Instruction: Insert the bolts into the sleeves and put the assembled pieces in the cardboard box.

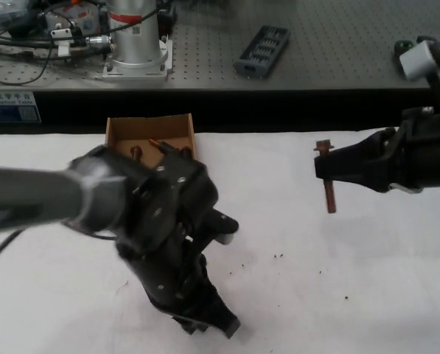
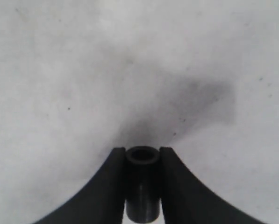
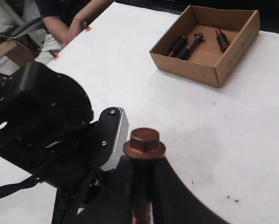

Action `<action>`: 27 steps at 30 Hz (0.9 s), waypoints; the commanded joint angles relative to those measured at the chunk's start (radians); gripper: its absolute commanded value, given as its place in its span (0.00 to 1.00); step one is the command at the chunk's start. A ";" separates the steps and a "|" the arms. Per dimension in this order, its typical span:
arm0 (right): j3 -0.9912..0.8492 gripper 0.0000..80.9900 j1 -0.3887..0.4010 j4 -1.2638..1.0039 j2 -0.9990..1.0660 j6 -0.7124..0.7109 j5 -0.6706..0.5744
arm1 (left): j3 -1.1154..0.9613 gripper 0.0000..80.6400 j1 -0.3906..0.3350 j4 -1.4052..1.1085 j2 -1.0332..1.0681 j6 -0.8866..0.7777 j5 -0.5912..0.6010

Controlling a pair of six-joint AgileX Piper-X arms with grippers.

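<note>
The black sleeve [image 2: 142, 186] sits between the left jaws, which are closed on its two sides. Its open end is visible, and the white worktop [image 2: 83, 70] lies beyond it. The copper-coloured bolt [image 3: 144, 144] is gripped by the right jaws, closed on its shank just under the hexagonal head. In the high view this bolt hangs upright, head on top, in the air over the right part of the worktop. It is well apart from the left arm [image 1: 161, 221], which is low at the near side.

The cardboard box [image 3: 190, 70] stands open at the far edge of the white worktop, behind the left arm in the high view. Three assembled pieces [image 3: 178, 45] lie on its floor, each a bolt inside a dark sleeve. A few small dark specks [image 1: 278, 256] lie on the worktop between the two arms.
</note>
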 commanded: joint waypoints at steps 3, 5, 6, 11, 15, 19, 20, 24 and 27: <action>0.000 0.05 -0.040 -0.156 0.049 0.079 -0.142 | 0.227 0.01 -0.001 -0.288 -0.198 -0.146 0.014; 0.026 0.05 -0.058 -0.264 0.074 0.177 -0.185 | 0.333 0.01 0.007 -0.417 -0.283 -0.223 0.040; 0.052 0.05 -0.069 -0.350 0.089 0.249 -0.205 | 0.372 0.01 0.011 -0.480 -0.316 -0.266 0.050; 0.186 0.05 -0.076 -0.862 0.188 0.593 -0.218 | 0.555 0.01 0.056 -0.762 -0.468 -0.364 0.061; 0.207 0.05 -0.045 -1.096 0.301 0.761 -0.218 | 0.600 0.01 0.116 -0.889 -0.485 -0.364 0.101; 0.195 0.05 -0.002 -1.219 0.412 0.851 -0.220 | 0.601 0.01 0.179 -0.986 -0.434 -0.358 0.188; 0.191 0.05 0.007 -1.243 0.437 0.865 -0.226 | 0.601 0.01 0.191 -1.016 -0.412 -0.358 0.215; 0.170 0.05 0.028 -1.315 0.493 0.904 -0.226 | 0.598 0.01 0.208 -1.116 -0.317 -0.358 0.325; 0.152 0.05 0.028 -1.313 0.511 0.904 -0.232 | 0.598 0.01 0.208 -1.175 -0.272 -0.358 0.356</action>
